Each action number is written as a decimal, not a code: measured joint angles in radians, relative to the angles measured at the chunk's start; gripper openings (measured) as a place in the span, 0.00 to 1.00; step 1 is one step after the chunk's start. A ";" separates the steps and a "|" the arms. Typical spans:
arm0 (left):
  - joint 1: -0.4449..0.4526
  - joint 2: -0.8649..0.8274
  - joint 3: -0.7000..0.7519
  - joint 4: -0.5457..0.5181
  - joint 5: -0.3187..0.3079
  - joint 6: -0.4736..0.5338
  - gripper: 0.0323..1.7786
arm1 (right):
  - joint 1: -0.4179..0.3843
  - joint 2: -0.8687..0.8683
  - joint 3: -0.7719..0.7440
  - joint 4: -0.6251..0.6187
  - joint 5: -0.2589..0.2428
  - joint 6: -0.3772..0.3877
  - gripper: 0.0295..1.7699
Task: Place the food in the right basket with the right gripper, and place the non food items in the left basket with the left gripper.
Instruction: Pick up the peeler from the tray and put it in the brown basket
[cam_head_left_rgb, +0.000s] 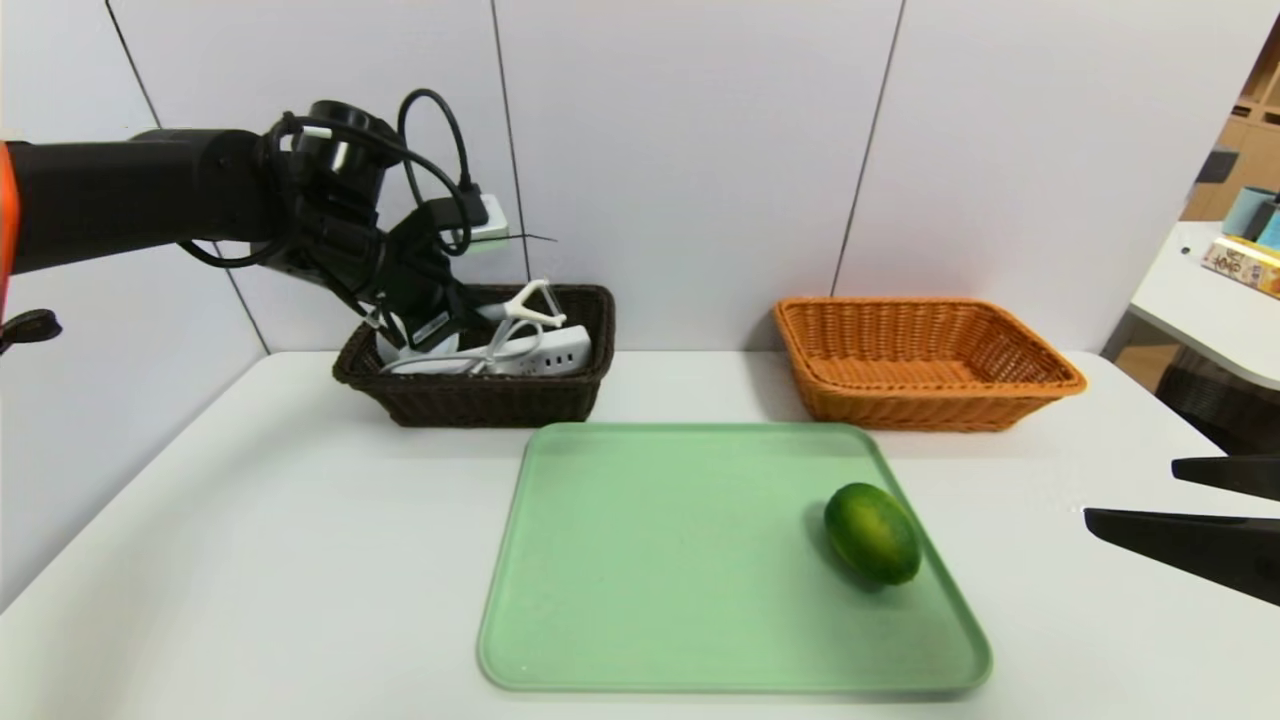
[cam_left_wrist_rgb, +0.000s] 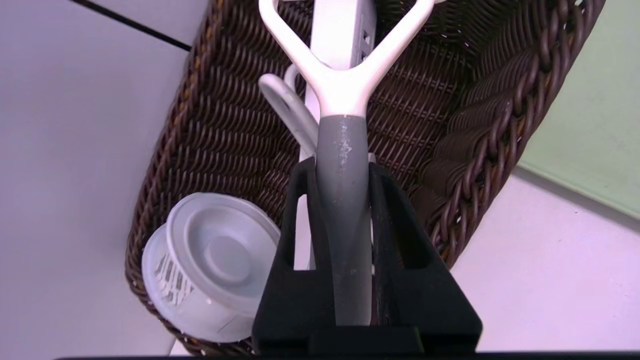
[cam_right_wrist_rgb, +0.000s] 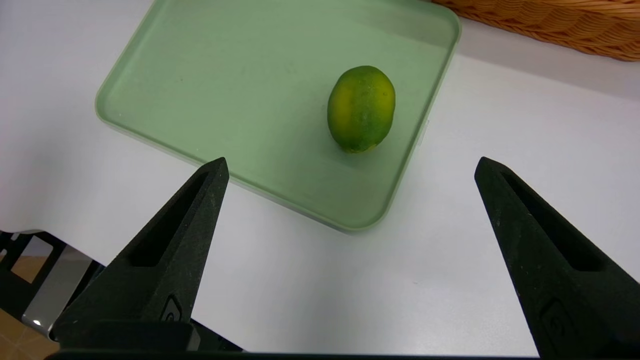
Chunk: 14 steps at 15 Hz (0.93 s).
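Note:
My left gripper (cam_head_left_rgb: 452, 318) (cam_left_wrist_rgb: 342, 167) hangs over the dark brown left basket (cam_head_left_rgb: 480, 402) (cam_left_wrist_rgb: 480, 150), shut on the grey handle of a white Y-shaped peeler (cam_head_left_rgb: 528, 303) (cam_left_wrist_rgb: 342, 210). The peeler's head points toward the basket's far end. A white power strip (cam_head_left_rgb: 548, 350) (cam_left_wrist_rgb: 345, 30) and a round white plastic tub (cam_left_wrist_rgb: 210, 265) lie inside that basket. A green lime (cam_head_left_rgb: 872, 533) (cam_right_wrist_rgb: 361, 108) rests on the right part of the pale green tray (cam_head_left_rgb: 650, 560) (cam_right_wrist_rgb: 240, 85). To the lime's right, my right gripper (cam_head_left_rgb: 1130, 490) (cam_right_wrist_rgb: 351, 165) hovers open over the table, holding nothing. The orange right basket (cam_head_left_rgb: 930, 402) (cam_right_wrist_rgb: 550, 25) holds nothing.
Both baskets stand against the white wall, behind the tray. A separate white side table (cam_head_left_rgb: 1200, 300) with boxes stands at the far right. The white tabletop (cam_head_left_rgb: 250, 560) stretches left of the tray.

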 joint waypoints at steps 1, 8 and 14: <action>0.001 0.012 0.000 -0.003 0.000 0.001 0.13 | 0.000 -0.001 0.000 0.001 0.000 0.000 0.96; 0.003 0.050 -0.004 -0.011 -0.001 -0.017 0.38 | 0.000 -0.004 0.004 -0.001 0.000 0.000 0.96; 0.001 0.023 -0.006 -0.015 -0.002 -0.097 0.69 | 0.000 -0.005 0.005 -0.001 0.000 0.000 0.96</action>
